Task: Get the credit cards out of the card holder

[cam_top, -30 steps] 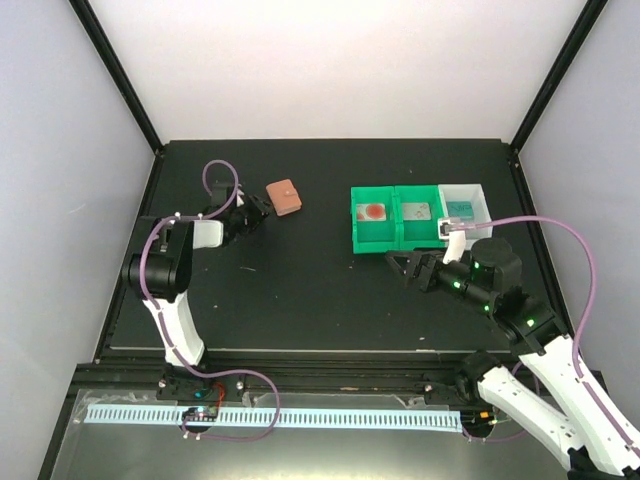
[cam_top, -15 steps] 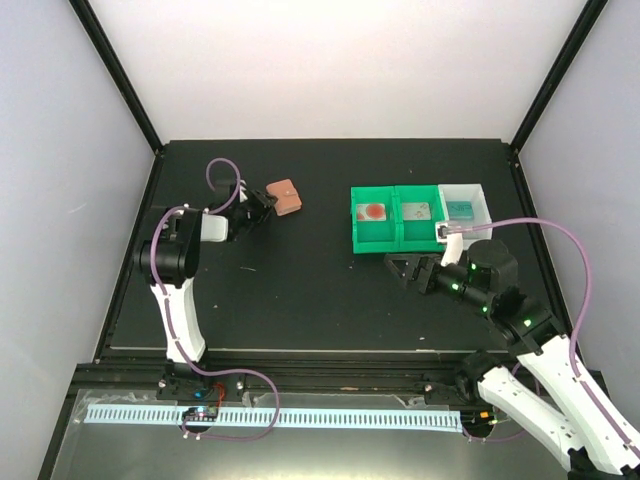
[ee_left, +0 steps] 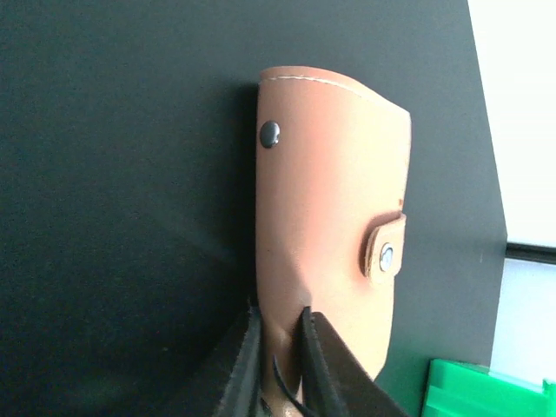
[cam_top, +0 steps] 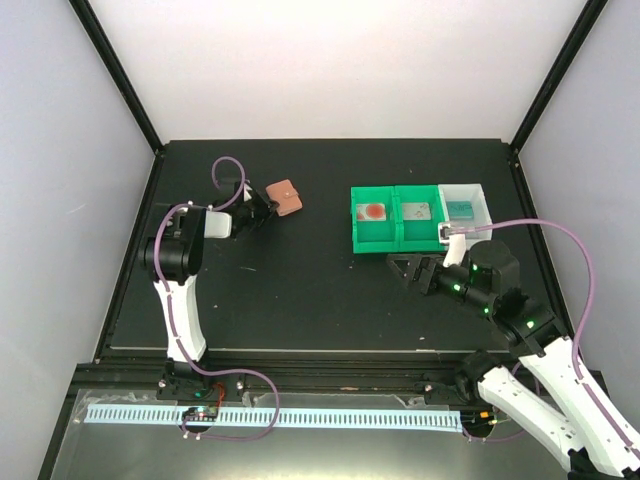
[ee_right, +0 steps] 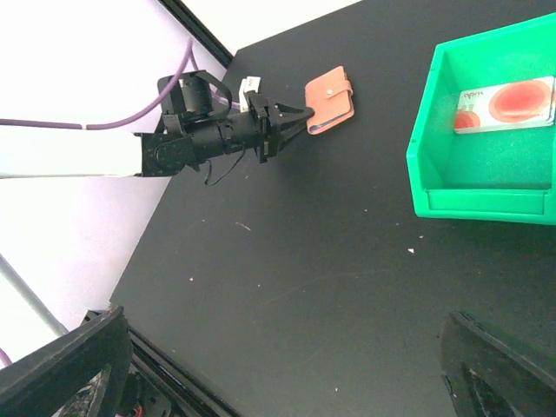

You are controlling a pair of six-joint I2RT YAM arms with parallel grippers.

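The salmon-pink card holder (cam_top: 286, 196) is folded with its snap tab closed, at the table's back left. My left gripper (cam_top: 262, 208) is shut on its near edge; the wrist view shows both jaws (ee_left: 280, 317) pinching the leather (ee_left: 334, 191). The holder also shows in the right wrist view (ee_right: 330, 91). A whitish credit card with red marks (cam_top: 373, 211) lies in the left green bin, as the right wrist view shows too (ee_right: 504, 104). A grey card (cam_top: 417, 211) lies in the middle green bin and a teal card (cam_top: 460, 208) in the white bin. My right gripper (cam_top: 405, 268) is open and empty above bare table.
The two green bins (cam_top: 396, 240) and the white bin (cam_top: 482, 203) stand in a row at the back right, just beyond my right gripper. Black frame rails edge the dark table (cam_top: 300, 300).
My left arm has swung its elbow to the right and pushed forward, leaving the card holder practically where it was. My right gripper has barely moved.
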